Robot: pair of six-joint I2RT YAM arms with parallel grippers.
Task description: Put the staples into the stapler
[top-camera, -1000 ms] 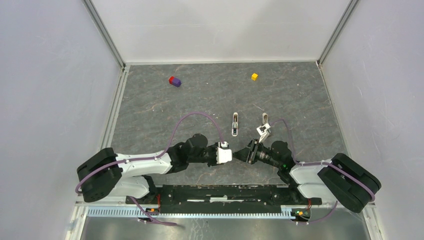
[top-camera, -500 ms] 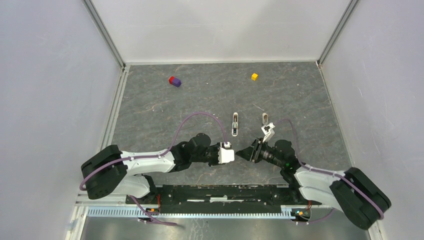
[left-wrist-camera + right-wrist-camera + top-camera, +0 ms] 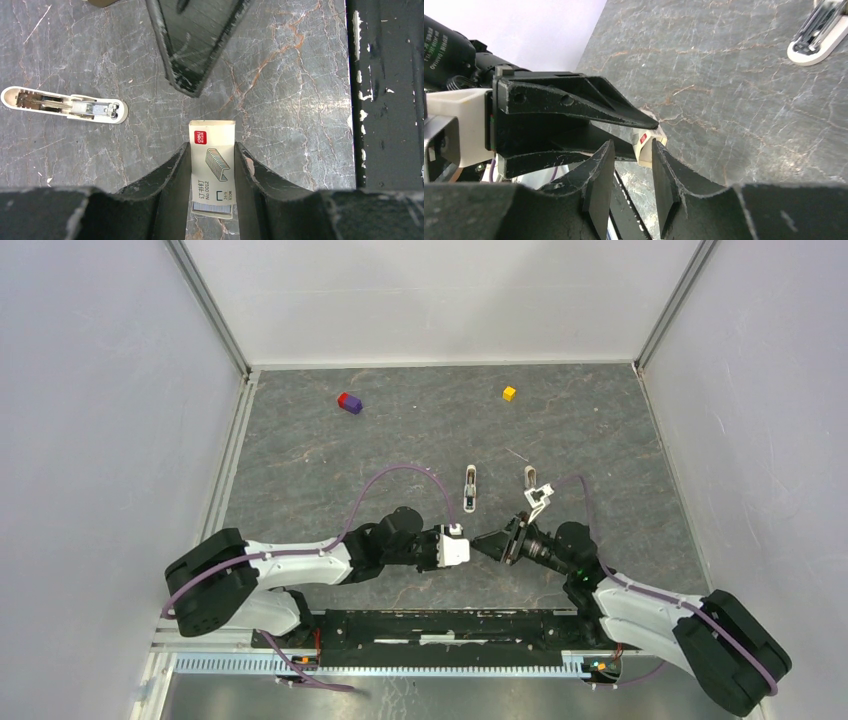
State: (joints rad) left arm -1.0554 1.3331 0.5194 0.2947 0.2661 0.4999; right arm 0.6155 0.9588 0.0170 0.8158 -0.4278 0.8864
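The staple box (image 3: 212, 165) bears a red "deli" logo at its far end, and below that "订书钉 No.0012" runs lengthwise; the smaller print there is illegible.

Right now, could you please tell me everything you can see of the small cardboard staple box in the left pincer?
The small cream cardboard staple box is flat and oblong, printed with a red logo, a staple drawing and "No.0012". The left pincer clamps its long sides between black fingers, its logo end jutting past the tips towards the right pincer, which is not touching it. A grey strip shows at its rear end.
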